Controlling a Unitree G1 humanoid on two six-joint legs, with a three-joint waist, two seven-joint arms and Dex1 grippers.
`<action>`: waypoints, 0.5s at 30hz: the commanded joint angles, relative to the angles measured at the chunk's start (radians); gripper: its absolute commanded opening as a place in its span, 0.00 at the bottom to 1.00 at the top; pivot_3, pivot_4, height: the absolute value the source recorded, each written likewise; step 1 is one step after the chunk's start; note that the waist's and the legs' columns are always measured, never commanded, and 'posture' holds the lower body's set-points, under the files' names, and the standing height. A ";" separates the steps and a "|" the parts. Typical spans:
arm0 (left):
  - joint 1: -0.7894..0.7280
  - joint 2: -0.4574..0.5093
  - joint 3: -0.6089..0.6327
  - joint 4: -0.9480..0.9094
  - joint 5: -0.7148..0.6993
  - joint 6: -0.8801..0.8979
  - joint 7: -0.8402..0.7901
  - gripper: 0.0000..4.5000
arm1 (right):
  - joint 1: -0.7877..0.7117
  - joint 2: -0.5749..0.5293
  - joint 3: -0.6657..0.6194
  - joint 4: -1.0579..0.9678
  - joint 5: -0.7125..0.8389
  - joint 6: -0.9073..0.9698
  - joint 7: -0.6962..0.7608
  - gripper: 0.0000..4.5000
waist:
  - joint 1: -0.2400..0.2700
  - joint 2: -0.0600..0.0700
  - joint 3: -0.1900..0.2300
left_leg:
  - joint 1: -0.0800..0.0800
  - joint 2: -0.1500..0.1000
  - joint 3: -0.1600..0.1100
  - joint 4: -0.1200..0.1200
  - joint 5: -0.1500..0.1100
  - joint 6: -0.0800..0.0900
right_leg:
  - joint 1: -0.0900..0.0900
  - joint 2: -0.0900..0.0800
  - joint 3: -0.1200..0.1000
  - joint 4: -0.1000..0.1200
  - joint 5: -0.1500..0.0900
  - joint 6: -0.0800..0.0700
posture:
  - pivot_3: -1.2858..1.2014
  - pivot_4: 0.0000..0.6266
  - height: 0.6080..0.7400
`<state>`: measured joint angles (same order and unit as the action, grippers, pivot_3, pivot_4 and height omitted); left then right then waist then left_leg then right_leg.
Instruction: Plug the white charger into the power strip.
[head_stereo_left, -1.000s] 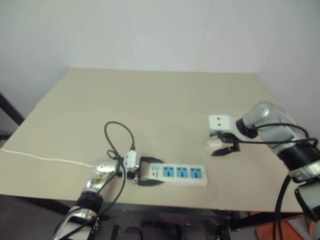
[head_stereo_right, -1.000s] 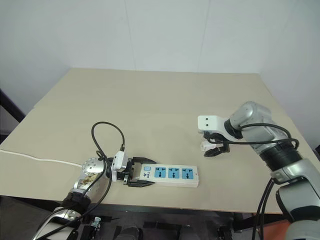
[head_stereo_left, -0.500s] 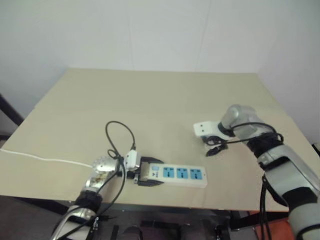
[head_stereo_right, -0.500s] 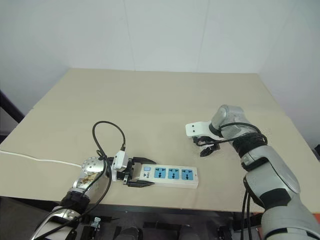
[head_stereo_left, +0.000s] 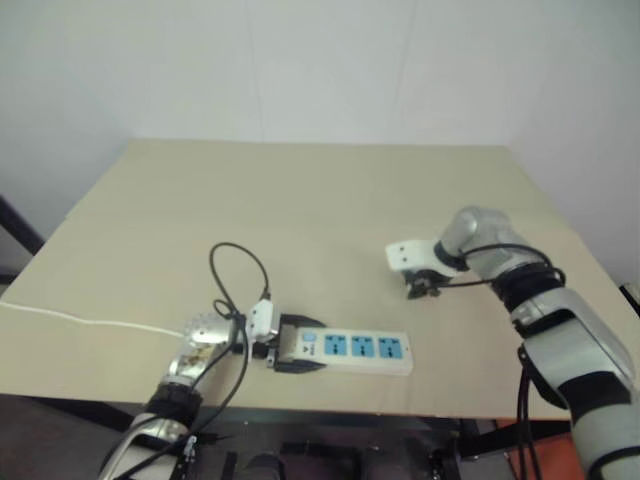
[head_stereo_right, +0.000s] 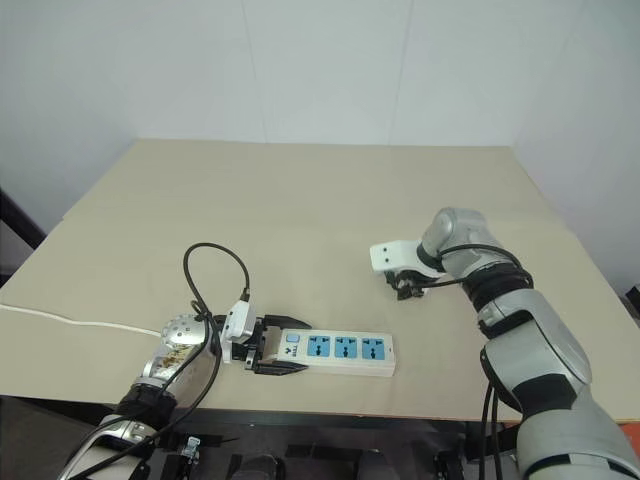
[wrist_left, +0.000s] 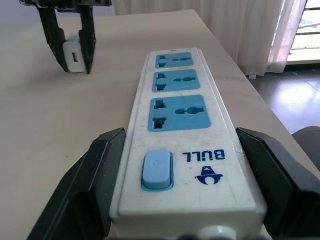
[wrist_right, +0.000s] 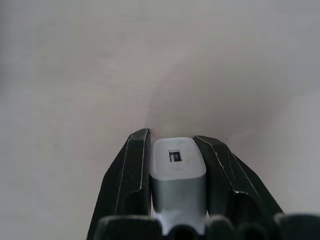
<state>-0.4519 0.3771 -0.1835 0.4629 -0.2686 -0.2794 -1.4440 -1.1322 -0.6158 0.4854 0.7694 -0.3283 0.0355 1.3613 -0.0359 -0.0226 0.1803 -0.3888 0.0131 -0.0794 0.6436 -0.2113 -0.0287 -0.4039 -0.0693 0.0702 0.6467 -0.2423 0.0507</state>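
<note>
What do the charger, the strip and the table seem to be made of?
Charger: looks like white plastic, smooth, matte, rounded edges. Strip: likely glossy white plastic with blue plastic socket faces; light reflects off its top. Table: beige, flat, matte, perhaps laminate or painted wood; no grain is visible, so it stays open.

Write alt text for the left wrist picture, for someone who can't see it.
A white power strip with three blue sockets and a blue switch lies between the left hand's two black fingers on a beige table. Farther off, the right hand pinches a small white charger just above the tabletop.
</note>
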 joint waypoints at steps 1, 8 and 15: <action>0.014 0.008 -0.030 0.009 0.035 0.027 0.009 0.73 | -0.019 0.024 -0.231 -0.234 0.224 0.149 -0.030 0.27 | -0.005 0.001 0.001 | 0.000 0.000 0.000 0.000 0.000 0.000 | 0.000 0.000 0.000 0.000 0.000 0.000 | 0.52 0.24 1.00; 0.003 0.015 -0.035 0.011 0.032 0.046 0.019 0.73 | 0.394 0.140 -0.512 -0.830 0.586 0.486 -0.210 0.27 | 0.009 -0.005 -0.004 | 0.000 0.000 -0.003 0.000 0.000 0.000 | 0.003 0.000 -0.002 -0.001 0.000 0.000 | 0.52 0.24 1.00; 0.002 0.037 -0.030 0.008 0.027 0.055 0.011 0.73 | 0.668 0.230 -0.516 -0.932 0.726 0.432 -0.259 0.27 | -0.005 -0.003 -0.005 | 0.001 0.001 -0.002 0.000 0.000 0.000 | 0.002 0.002 -0.001 0.000 -0.001 0.002 | 0.52 0.24 1.00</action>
<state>-0.4616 0.4025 -0.1932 0.4552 -0.2710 -0.2397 -1.4300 -0.4708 -0.3927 -0.0167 -0.1313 0.3603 0.5090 1.1062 -0.0411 -0.0254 0.1758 -0.3875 0.0144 -0.0813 0.6436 -0.2114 -0.0285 -0.4017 -0.0674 0.0694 0.6470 -0.2439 0.0534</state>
